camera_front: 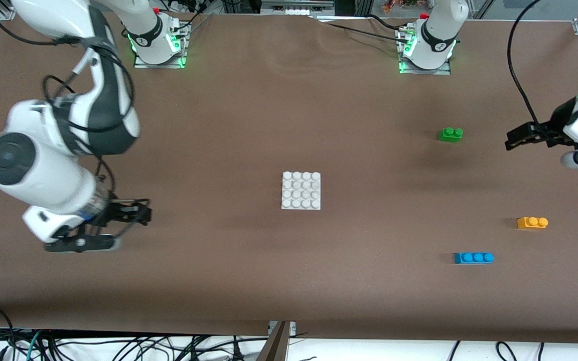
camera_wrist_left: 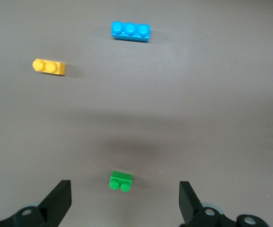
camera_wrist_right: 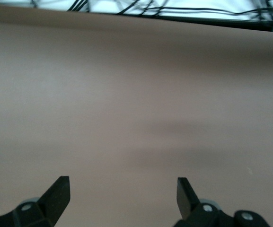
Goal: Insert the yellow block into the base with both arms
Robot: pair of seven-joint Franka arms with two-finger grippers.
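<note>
No brand, label or writing can be read on anything here. The left gripper (camera_front: 512, 140) hangs over bare brown table at the left arm's end with its fingers (camera_wrist_left: 58, 198) spread wide and empty, the small green two-stud brick (camera_wrist_left: 121, 180) on the table between them in its wrist view, while the right gripper (camera_front: 141, 213) (arm bent low over the right arm's end) also gapes open on nothing. The small yellow-orange two-stud plastic block (camera_front: 532, 222) lies near the left arm's end, nearer the front camera than the green brick, with the longer blue three-stud brick (camera_front: 473, 257) nearer still, and the flat square white studded base plate (camera_front: 301, 190) sits mid-table, well apart from all three.
</note>
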